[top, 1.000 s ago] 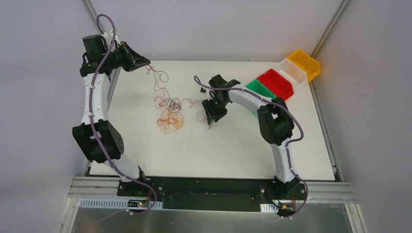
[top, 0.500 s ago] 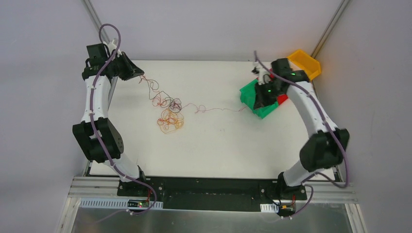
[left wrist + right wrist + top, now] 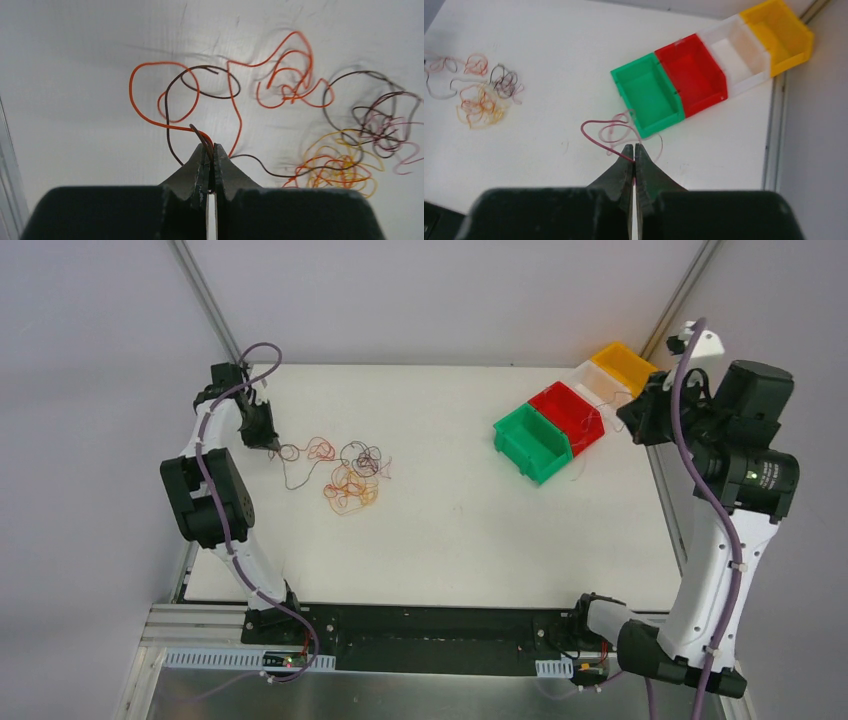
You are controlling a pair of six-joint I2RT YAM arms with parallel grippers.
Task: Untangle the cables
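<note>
right wrist, right tool (image 3: pixel 634 150) pinching red cable (image 3: pixel 583 131)

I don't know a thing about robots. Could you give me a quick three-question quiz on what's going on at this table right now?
1. True or false: the left gripper is shut on orange and brown wires.
2. The tangle lies: A in a bin; B on the table; C on the floor.
3. What does the right gripper hold?

Key: 1 true. 2 B. 3 one reddish wire, lifted clear of the tangle.
</note>
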